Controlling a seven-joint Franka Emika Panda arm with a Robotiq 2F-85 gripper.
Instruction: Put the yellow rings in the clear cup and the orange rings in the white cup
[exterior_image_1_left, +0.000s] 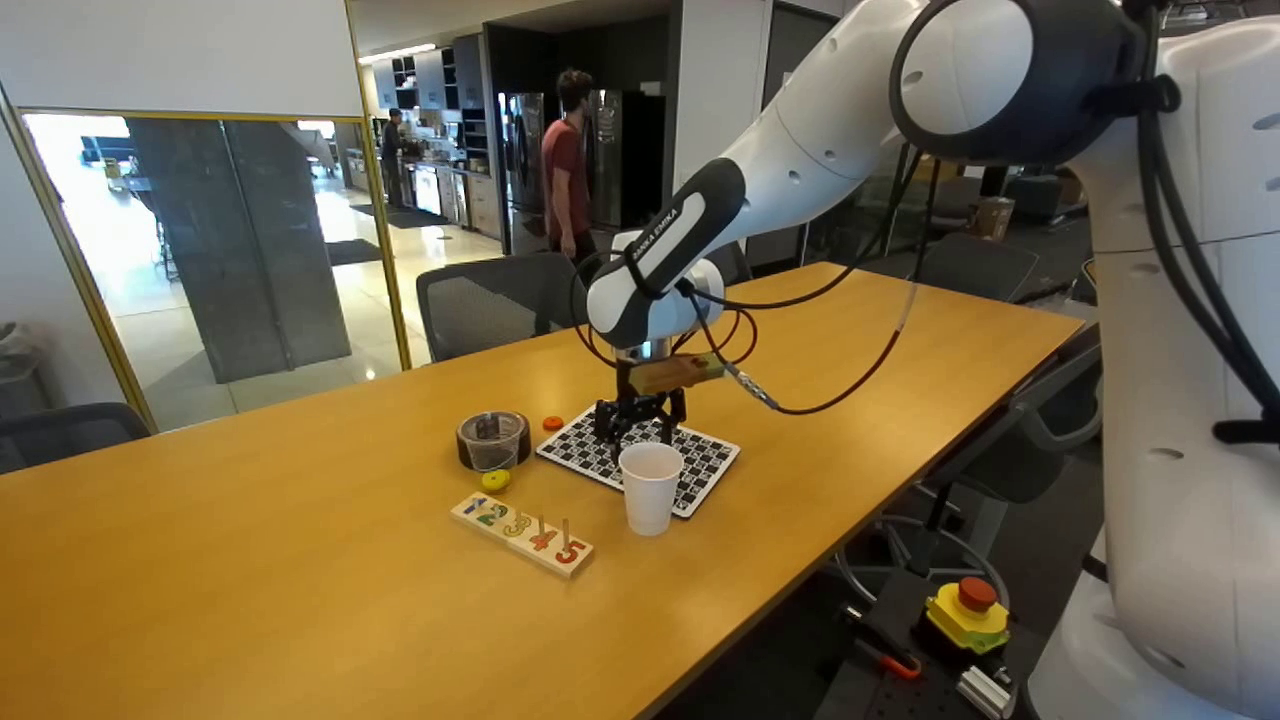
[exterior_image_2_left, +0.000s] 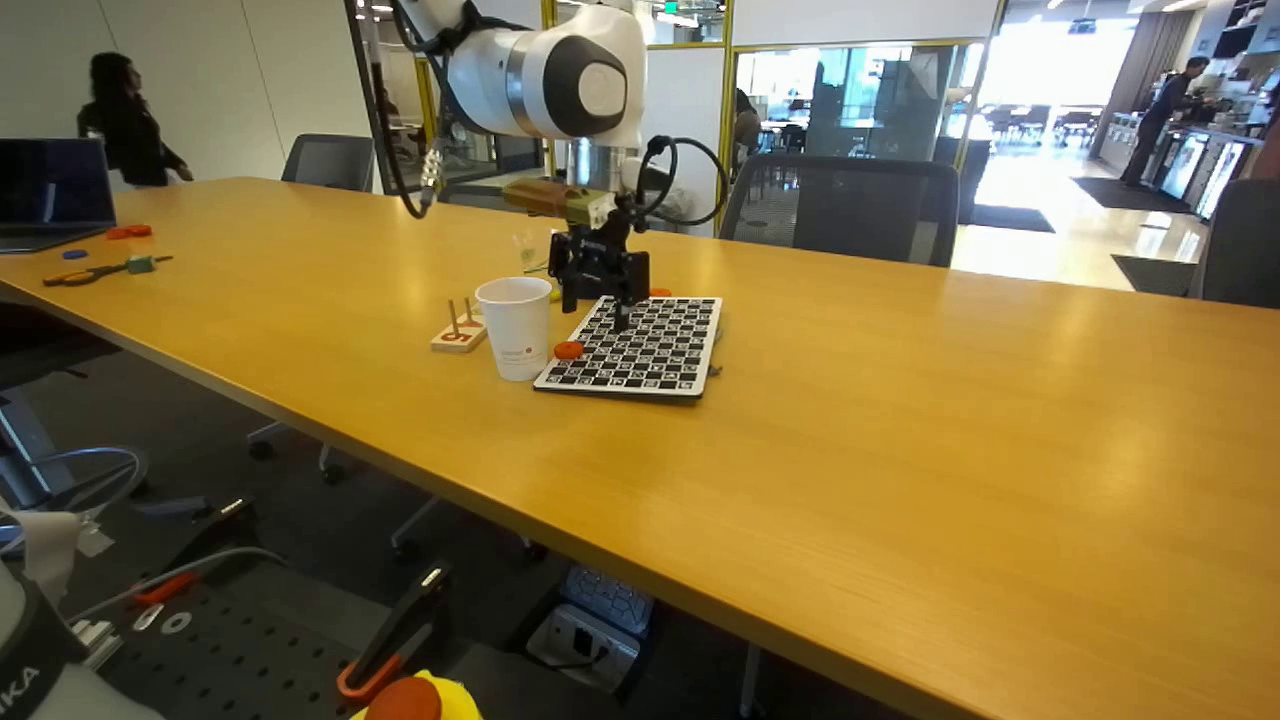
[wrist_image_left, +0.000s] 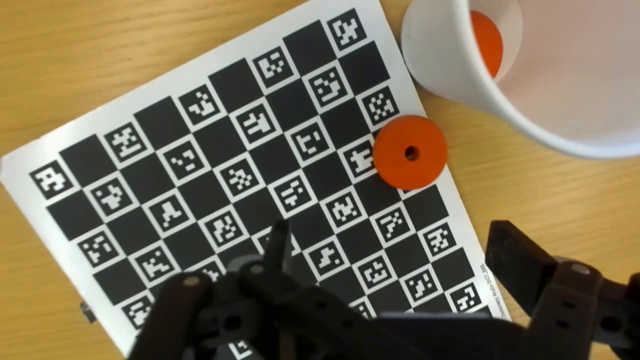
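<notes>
My gripper (wrist_image_left: 392, 240) hangs open over the checkered board, with nothing between its fingers. Ahead of them in the wrist view, an orange ring (wrist_image_left: 392, 162) lies flat on the board's edge, beside the white cup (wrist_image_left: 434, 55). Another orange ring (wrist_image_left: 487, 44) shows inside that cup, which stands upright in both exterior views. A third orange ring (exterior_image_1_left: 552, 423) rests on the table past the board's far corner. The clear cup (exterior_image_1_left: 493, 447) is further off, with a dark round band around or behind it; I cannot tell which. A yellow ring (exterior_image_1_left: 495, 481) lies just in front of it.
The checkered board (exterior_image_2_left: 680, 345) lies flat under my gripper. A wooden number board (exterior_image_1_left: 520, 535) with upright pegs sits near the white cup. A laptop (exterior_image_2_left: 50, 185) and pliers (exterior_image_2_left: 95, 272) lie at the table's far end. Several chairs surround the table (exterior_image_1_left: 300, 560).
</notes>
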